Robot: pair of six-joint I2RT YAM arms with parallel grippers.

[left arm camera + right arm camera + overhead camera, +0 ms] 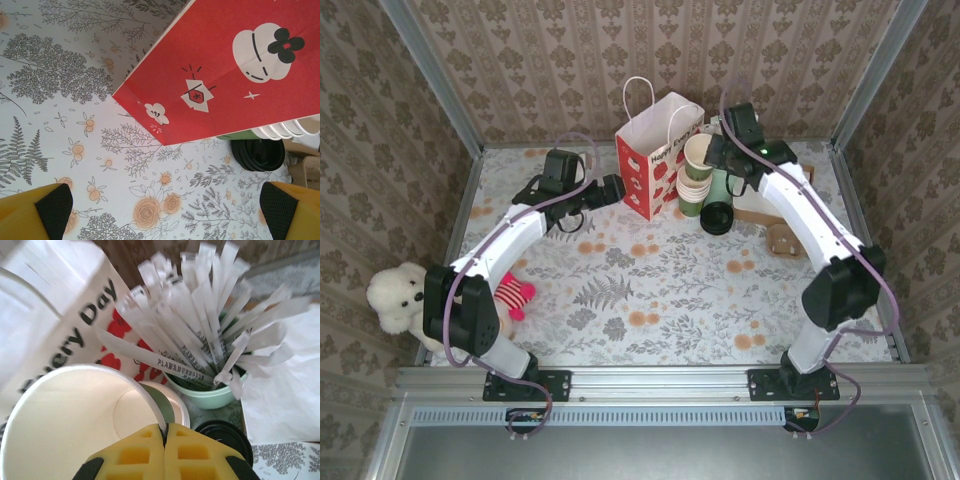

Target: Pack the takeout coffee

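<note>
The lids for the coffee (717,217) stand in a stack on the counter (620,300), just right of the bag (655,150) and near its front corner. From the left wrist the loose black lids peek out past the bag's red side (225,75). The cream cups (696,180) sit closer against the bag's right side.

The left fingers (52,210) are spread wide with nothing between them, well above the counter and facing the bag's red side. To the right of the bag, the right fingers (135,455) are pressed together, and the rim of the top cream cup (60,425) runs into the seam between them, so they seem to pinch that cup and not the lids.

The coffee will probably be light, though whether it will be filled cannot be told. Its paper wall should buckle under a hard squeeze, and a pull on the lid could pop it off. The safest hold looks to be across the body just under the lid's rim, where the cup is stiffest. Grip it gently and keep it upright on the way into the bag.
</note>
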